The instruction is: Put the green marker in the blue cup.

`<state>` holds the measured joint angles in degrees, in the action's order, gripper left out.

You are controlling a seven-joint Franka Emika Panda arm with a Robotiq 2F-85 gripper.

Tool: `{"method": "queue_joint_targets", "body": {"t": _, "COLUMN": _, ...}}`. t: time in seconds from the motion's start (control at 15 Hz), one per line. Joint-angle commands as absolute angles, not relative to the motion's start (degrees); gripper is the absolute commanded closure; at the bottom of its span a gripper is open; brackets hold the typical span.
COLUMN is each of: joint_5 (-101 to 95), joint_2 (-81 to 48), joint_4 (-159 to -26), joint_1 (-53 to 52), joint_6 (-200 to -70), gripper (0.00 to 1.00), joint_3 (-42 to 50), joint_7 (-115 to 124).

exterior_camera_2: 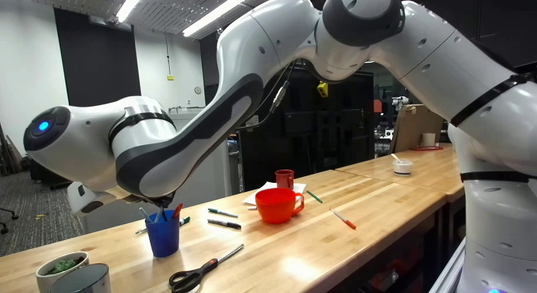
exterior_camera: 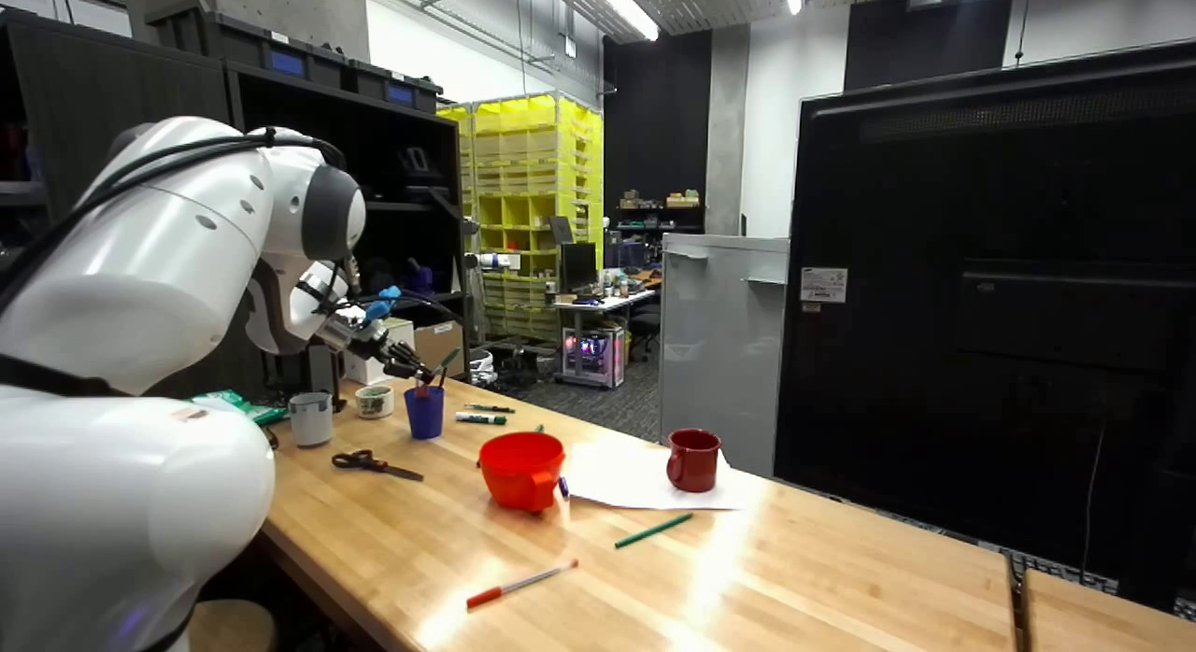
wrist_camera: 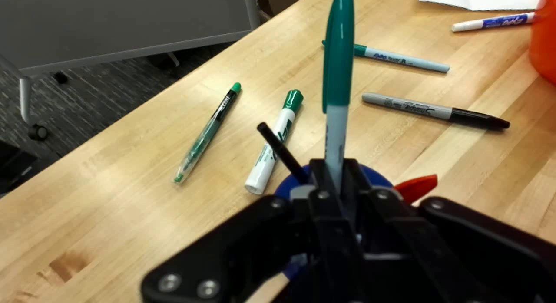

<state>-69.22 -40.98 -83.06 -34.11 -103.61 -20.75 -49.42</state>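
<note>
Currently pinched: green marker point(wrist_camera: 339, 88), cap up and leaning — gripper point(wrist_camera: 335, 175) clenched on its barrel, over the blue cup point(exterior_camera_2: 162, 238).
Lower tip: hidden; I can't tell how deep.
Release: I'd sink it between black stick point(wrist_camera: 283, 153) and red cap point(wrist_camera: 417, 188), then let go gently.
Cup's side: white marker point(wrist_camera: 266, 164) just beside; bench point(wrist_camera: 130, 199) ends beyond — I'd retreat straight up.

"sharpie" stands on a black-capped marker point(wrist_camera: 435, 111), "accent" on a green pen point(wrist_camera: 207, 133), "expo" on a blue-labelled marker point(wrist_camera: 493, 23).
</note>
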Motion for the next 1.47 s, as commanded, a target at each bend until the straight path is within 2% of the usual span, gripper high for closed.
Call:
{"method": "queue_joint_targets", "body": {"t": 0.0, "joint_5": -67.5, "joint_2": -42.1, "joint_4": -80.9, "joint_1": -35.0, "joint_6": -104.1, "gripper": 0.97, "joint_3": -20.2, "joint_7": -51.4}}
{"method": "queue_joint_targets", "body": {"t": 0.27, "joint_5": -66.8, "joint_2": -42.8, "joint_4": -80.2, "joint_1": -35.1, "joint_6": -104.6, "gripper": 0.97, "joint_3": -20.1, "joint_7": -51.9}}
{"method": "queue_joint_targets", "body": {"t": 0.33, "joint_5": -66.7, "joint_2": -43.0, "joint_4": -79.9, "joint_1": -35.2, "joint_6": -104.5, "gripper": 0.77, "joint_3": -20.0, "joint_7": -52.0}}
{"method": "queue_joint_targets", "body": {"t": 0.4, "joint_5": -66.5, "joint_2": -43.2, "joint_4": -79.7, "joint_1": -35.2, "joint_6": -104.5, "gripper": 0.63, "joint_3": -19.9, "joint_7": -52.0}}
{"method": "queue_joint_targets", "body": {"t": 0.47, "joint_5": -66.5, "joint_2": -43.4, "joint_4": -79.5, "joint_1": -35.3, "joint_6": -104.5, "gripper": 0.60, "joint_3": -19.9, "joint_7": -52.1}}
{"method": "queue_joint_targets", "body": {"t": 0.6, "joint_5": -66.4, "joint_2": -43.7, "joint_4": -79.1, "joint_1": -35.3, "joint_6": -104.6, "gripper": 0.49, "joint_3": -19.9, "joint_7": -52.2}}
{"method": "queue_joint_targets", "body": {"t": 1.0, "joint_5": -67.2, "joint_2": -44.4, "joint_4": -77.9, "joint_1": -35.7, "joint_6": -104.8, "gripper": 0.06, "joint_3": -19.5, "joint_7": -53.0}}
{"method": "queue_joint_targets", "body": {"t": 1.13, "joint_5": -68.3, "joint_2": -44.0, "joint_4": -77.4, "joint_1": -36.1, "joint_6": -105.6, "gripper": 0.00, "joint_3": -19.1, "joint_7": -53.6}}
{"method": "queue_joint_targets", "body": {"t": 1.4, "joint_5": -69.2, "joint_2": -43.5, "joint_4": -75.9, "joint_1": -36.8, "joint_6": -106.6, "gripper": 0.00, "joint_3": -18.2, "joint_7": -54.5}}
